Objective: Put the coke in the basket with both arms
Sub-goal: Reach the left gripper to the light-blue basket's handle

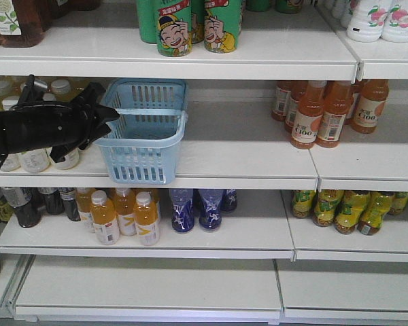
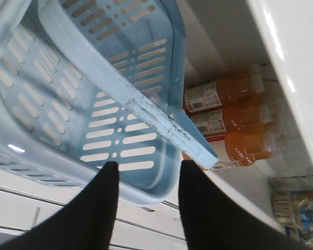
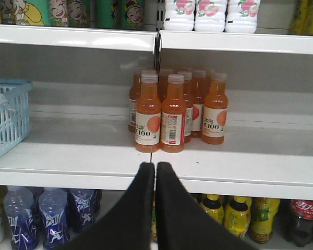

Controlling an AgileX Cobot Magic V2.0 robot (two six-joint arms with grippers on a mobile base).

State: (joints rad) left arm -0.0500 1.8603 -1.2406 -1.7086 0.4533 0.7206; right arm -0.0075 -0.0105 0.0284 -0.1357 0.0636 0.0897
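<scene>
The coke is at lower right in the right wrist view. The light blue basket (image 1: 146, 153) stands on the middle shelf, its flat handle (image 1: 149, 112) lying across the top. My left gripper (image 1: 103, 109) hovers at the basket's left rim. In the left wrist view the left gripper (image 2: 146, 165) is open and empty, with the basket (image 2: 68, 78) and its handle (image 2: 141, 107) just beyond the fingertips, not touching. My right gripper (image 3: 155, 164) is shut on nothing, in front of the shelf edge. In that view the basket (image 3: 8, 120) shows at far left.
Orange drink bottles (image 1: 326, 112) stand right of the basket on the same shelf (image 1: 245, 163). Green cans (image 1: 190, 27) sit on the shelf above. Yellow and blue bottles (image 1: 156, 214) fill the shelf below. A dark cola bottle with a red label (image 3: 302, 219) is at lower right.
</scene>
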